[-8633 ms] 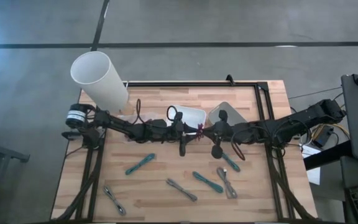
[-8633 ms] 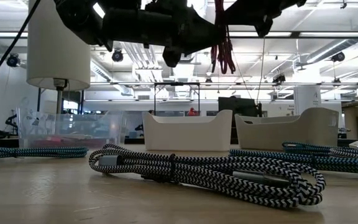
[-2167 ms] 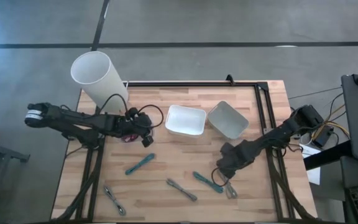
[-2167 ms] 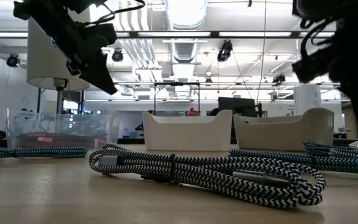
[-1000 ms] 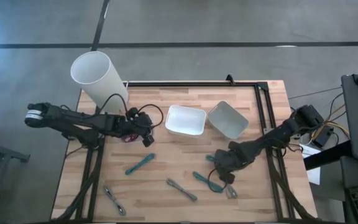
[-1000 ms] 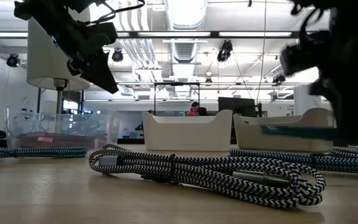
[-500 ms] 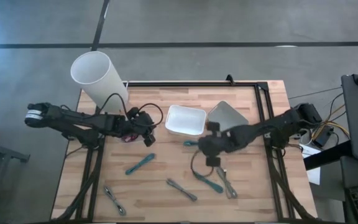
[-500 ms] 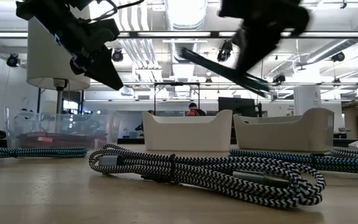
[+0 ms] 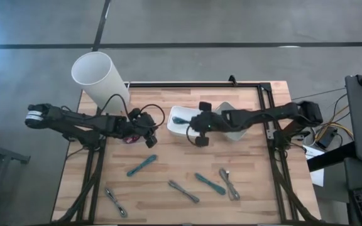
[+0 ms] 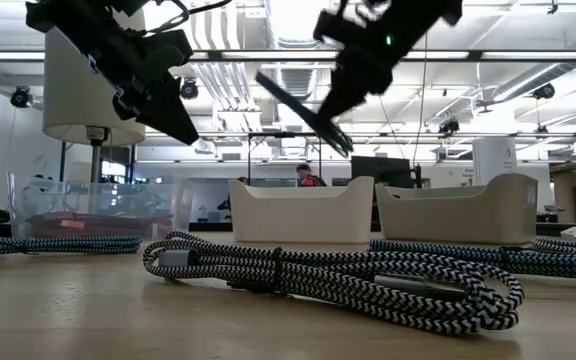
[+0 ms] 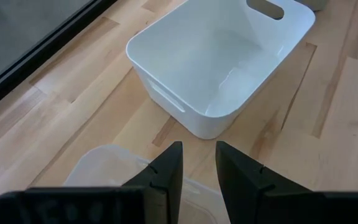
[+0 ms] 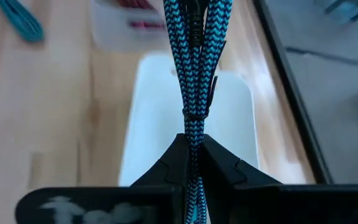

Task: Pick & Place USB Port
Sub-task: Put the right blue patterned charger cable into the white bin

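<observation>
A bundled teal-and-black braided USB cable (image 12: 194, 62) is held by my right gripper (image 12: 191, 140), which is shut on it above the white bin (image 9: 176, 130). In the low view the cable (image 10: 298, 105) slants up and left from the gripper (image 10: 353, 70), well above the bin (image 10: 303, 215). My left gripper (image 11: 194, 168) waits open over a clear container (image 11: 104, 165) holding red cables (image 9: 129, 138), left of the white bin (image 11: 216, 62). My right gripper pinches the cable bundle between its two fingers at a spot just past the dark tie (image 12: 193, 121), with several strands together. The fingers lie across the bundle. The cable is lifted clear of the table, and its free part (image 9: 180, 118) reaches out over the white bin.
A grey bin (image 9: 237, 129) sits right of the white one, partly under the right arm. Loose bundled cables lie on the near half: teal (image 9: 141, 165), teal (image 9: 210, 183), grey (image 9: 183, 191), grey (image 9: 229, 184), grey (image 9: 115, 202). A white cylinder (image 9: 100, 78) stands at the far left corner.
My right gripper, shut on the teal cable, has risen from the table's near right part and swung toward the far edge and the left, ending over the white bin. The cable has gone with it, lifted clear of the table.
</observation>
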Robot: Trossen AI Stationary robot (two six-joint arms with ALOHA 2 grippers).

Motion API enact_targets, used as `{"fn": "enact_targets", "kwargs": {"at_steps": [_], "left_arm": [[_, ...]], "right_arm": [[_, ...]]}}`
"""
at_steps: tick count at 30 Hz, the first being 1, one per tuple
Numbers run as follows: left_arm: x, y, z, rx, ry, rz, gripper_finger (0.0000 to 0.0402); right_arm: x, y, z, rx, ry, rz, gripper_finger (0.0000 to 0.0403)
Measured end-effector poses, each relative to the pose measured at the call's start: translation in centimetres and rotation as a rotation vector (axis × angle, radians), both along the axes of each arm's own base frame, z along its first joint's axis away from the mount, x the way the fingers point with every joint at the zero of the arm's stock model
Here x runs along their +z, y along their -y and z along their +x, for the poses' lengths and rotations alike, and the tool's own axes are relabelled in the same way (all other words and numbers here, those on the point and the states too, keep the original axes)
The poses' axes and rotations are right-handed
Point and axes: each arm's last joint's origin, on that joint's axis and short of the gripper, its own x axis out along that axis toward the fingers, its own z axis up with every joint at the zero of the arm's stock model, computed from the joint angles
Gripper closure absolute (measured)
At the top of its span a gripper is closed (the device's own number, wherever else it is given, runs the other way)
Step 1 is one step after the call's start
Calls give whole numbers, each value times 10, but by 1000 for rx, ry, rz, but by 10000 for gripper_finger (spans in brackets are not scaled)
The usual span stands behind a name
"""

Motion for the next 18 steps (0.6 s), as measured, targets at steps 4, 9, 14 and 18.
{"fn": "enact_targets", "kwargs": {"at_steps": [4,9,14,18], "left_arm": [[0,0,0,0,0,0,301],[0,0,0,0,0,0,301],[0,0,0,0,0,0,301],[0,0,0,0,0,0,301]], "right_arm": [[-16,20,-7,-21,-39,53,380],[-32,39,-13,-36,15,85,380],[-41,50,-16,-13,79,139,380],[-48,52,-20,-24,75,173,380]]}}
